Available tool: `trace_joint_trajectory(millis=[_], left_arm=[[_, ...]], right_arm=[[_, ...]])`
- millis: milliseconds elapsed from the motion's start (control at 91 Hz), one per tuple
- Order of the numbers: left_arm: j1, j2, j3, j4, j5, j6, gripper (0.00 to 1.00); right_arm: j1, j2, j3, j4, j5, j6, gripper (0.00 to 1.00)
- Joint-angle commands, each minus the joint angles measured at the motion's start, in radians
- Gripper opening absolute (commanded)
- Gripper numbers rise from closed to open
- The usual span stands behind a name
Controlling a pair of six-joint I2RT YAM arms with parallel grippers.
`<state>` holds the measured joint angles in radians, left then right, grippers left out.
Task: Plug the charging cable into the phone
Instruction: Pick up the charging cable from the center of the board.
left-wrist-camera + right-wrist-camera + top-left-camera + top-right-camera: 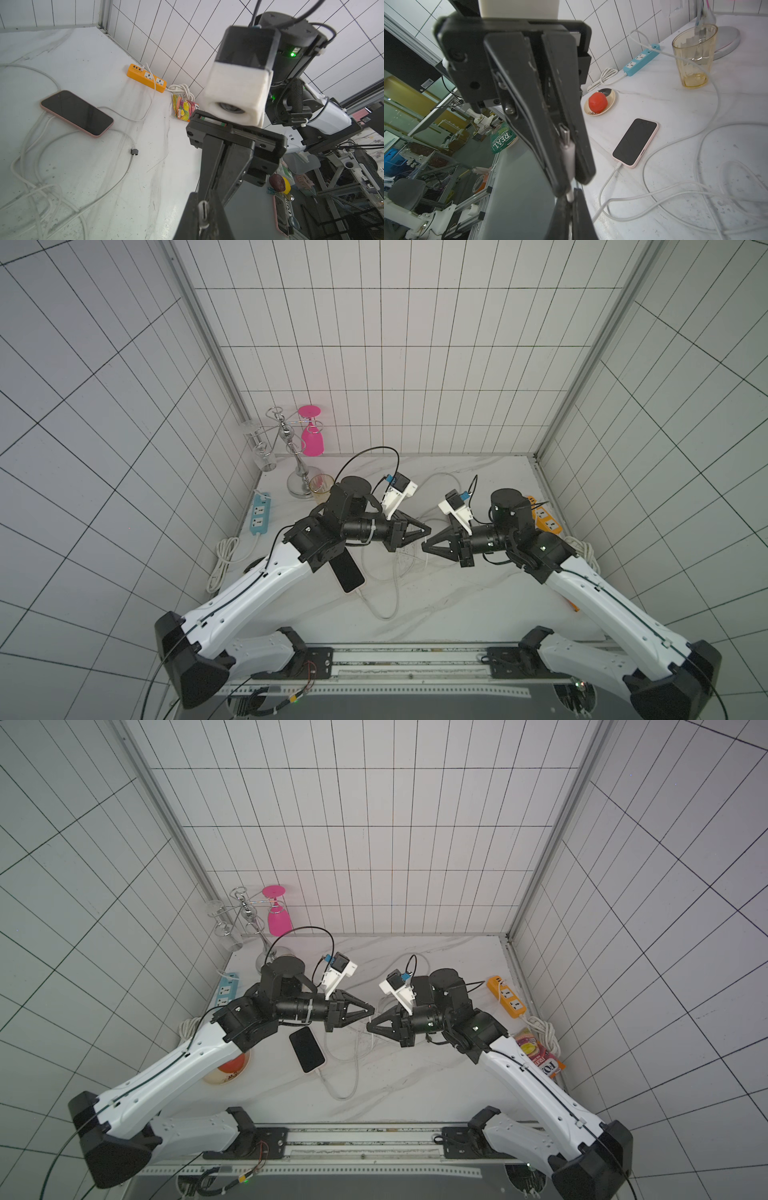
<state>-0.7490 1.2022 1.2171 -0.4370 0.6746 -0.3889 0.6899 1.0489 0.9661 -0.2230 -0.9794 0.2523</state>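
A white marble table fills a tiled booth. Two white-and-black arms reach in from its near corners with forearms about level. They meet tip to tip above the table's middle, left gripper against right gripper.

A dark-screened phone in a pink case lies face up below the left wrist, with a white cable already in its near end. In a top view the left arm covers part of it.

Only the wrist views show the USB-C plug. The right gripper is clamped on its tail. The left gripper's fingers flank its body, but whether they press it cannot be told.
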Motion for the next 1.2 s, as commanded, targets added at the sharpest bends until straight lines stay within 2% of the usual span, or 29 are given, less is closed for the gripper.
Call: trace_joint_trajectory(millis=[0, 121, 286, 484, 594, 737, 935, 1077, 1187], left_arm=[[-0.004, -0.006, 0.021, 0.015, -0.004, -0.039, 0.48], [-0.004, -0.041, -0.029, 0.079, -0.011, -0.075, 0.62], [-0.005, -0.091, -0.116, 0.174, -0.039, -0.128, 0.64], [-0.004, -0.105, -0.187, 0.299, -0.081, -0.188, 0.57], [-0.004, -0.095, -0.206, 0.364, -0.084, -0.212, 0.49], [-0.004, -0.071, -0.199, 0.362, -0.125, -0.210, 0.41], [-0.010, -0.046, -0.201, 0.413, -0.107, -0.235, 0.29], [-0.018, -0.044, -0.211, 0.421, -0.110, -0.235, 0.28], [-0.021, -0.044, -0.212, 0.420, -0.109, -0.235, 0.22]], right_arm=[[0.006, -0.028, -0.039, 0.151, 0.029, 0.094, 0.00], [0.005, -0.041, -0.083, 0.245, 0.059, 0.181, 0.00], [0.004, -0.055, -0.135, 0.344, 0.073, 0.268, 0.00], [0.003, -0.066, -0.188, 0.481, 0.093, 0.376, 0.00], [0.005, -0.062, -0.196, 0.486, 0.093, 0.381, 0.00], [0.007, -0.066, -0.205, 0.489, 0.086, 0.383, 0.00], [0.008, -0.067, -0.213, 0.491, 0.086, 0.385, 0.00], [0.008, -0.063, -0.210, 0.493, 0.087, 0.384, 0.00], [0.008, -0.061, -0.209, 0.498, 0.089, 0.386, 0.00]])
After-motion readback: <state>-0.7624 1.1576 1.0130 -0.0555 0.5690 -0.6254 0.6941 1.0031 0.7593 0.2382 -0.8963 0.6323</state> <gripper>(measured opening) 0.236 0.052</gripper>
